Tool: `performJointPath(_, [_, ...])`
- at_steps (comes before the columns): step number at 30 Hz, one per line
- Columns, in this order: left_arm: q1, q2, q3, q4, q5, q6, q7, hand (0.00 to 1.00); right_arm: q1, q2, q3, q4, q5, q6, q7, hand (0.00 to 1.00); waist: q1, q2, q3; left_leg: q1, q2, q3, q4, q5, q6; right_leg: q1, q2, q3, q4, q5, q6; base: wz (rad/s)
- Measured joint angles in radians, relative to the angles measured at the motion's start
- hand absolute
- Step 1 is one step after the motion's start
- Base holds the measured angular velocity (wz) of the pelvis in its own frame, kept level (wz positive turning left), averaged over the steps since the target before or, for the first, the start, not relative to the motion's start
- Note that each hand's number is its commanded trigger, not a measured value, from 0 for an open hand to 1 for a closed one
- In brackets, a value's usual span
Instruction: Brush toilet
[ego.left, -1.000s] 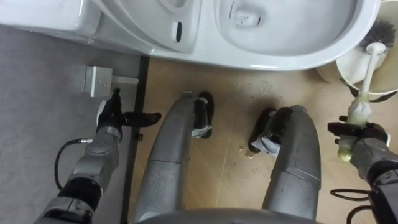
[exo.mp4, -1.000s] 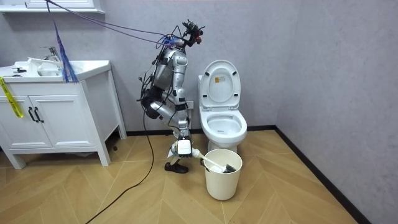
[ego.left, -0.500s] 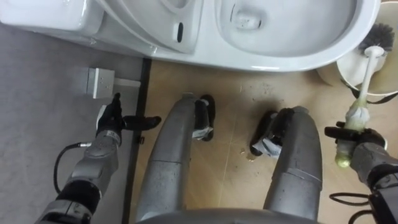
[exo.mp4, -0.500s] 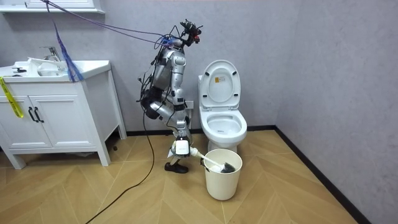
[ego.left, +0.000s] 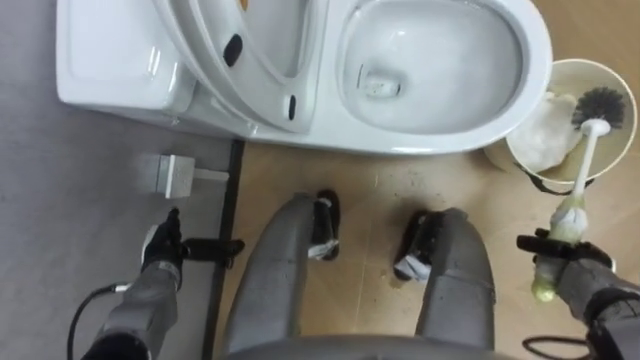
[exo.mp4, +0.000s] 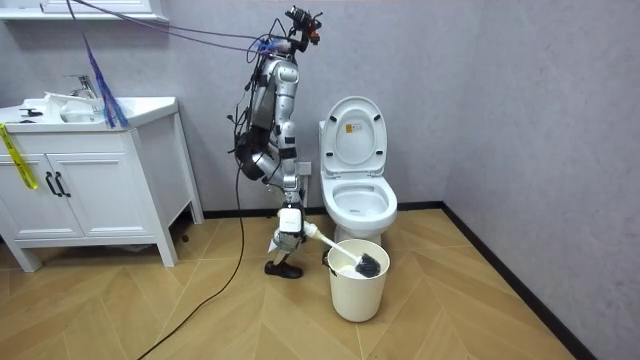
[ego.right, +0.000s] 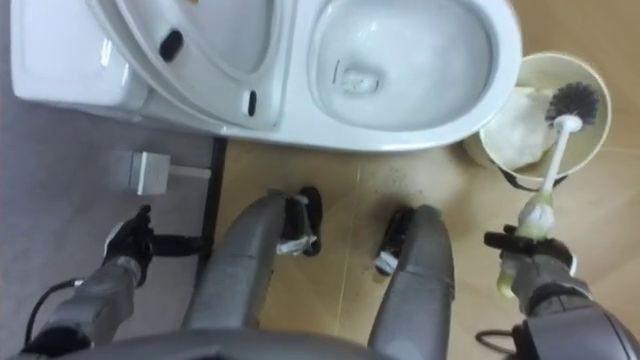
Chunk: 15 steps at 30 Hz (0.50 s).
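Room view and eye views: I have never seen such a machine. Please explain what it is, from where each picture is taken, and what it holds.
It is a two-legged robot standing beside a toilet. The room view comes from a camera across the room; both eye views come from its head, looking down. Its right robot hand grips a toilet brush, bristles at the mouth of a bucket on the floor. Its left robot hand hangs open and empty by the wall.
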Motion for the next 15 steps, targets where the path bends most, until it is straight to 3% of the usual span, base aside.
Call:
performJointPath(2, [0.003, 0.001, 0.000, 0.046, 0.000, -0.016, 0.000, 0.00, 0.003, 0.021, -0.021, 0.005, 0.017, 0.000, -0.003, 1.00, -0.006, -0.017, -0.0006, 0.072, 0.000, -0.003, -0.059, 0.008, -0.006, 0.075, 0.012, -0.011, -0.065, 0.010, 0.005, 0.00])
performJointPath(6, [0.010, 0.003, 0.002, 0.103, 0.010, -0.025, -0.004, 0.00, 0.033, 0.033, -0.061, -0.002, 0.030, -0.012, -0.010, 1.00, -0.014, -0.026, -0.0037, 0.177, 0.003, -0.012, -0.122, 0.009, -0.008, 0.205, 0.022, -0.050, -0.152, 0.017, 0.014, 0.13])
performJointPath(11, [0.076, -0.001, 0.077, 0.108, 0.036, -0.026, -0.016, 0.00, 0.103, 0.041, -0.108, -0.044, 0.004, -0.030, -0.032, 1.00, -0.016, -0.047, -0.0143, 0.353, -0.004, -0.016, -0.233, 0.011, -0.011, 0.393, 0.044, -0.065, -0.288, 0.029, 0.042, 0.06])
performJointPath(15, [0.132, -0.008, 0.107, 0.096, 0.065, -0.027, -0.018, 0.00, 0.169, 0.067, -0.109, -0.094, -0.109, -0.031, -0.058, 1.00, -0.022, -0.066, -0.0244, 0.475, -0.004, -0.017, -0.299, 0.013, -0.015, 0.532, 0.061, -0.087, -0.387, 0.042, 0.053, 0.07])
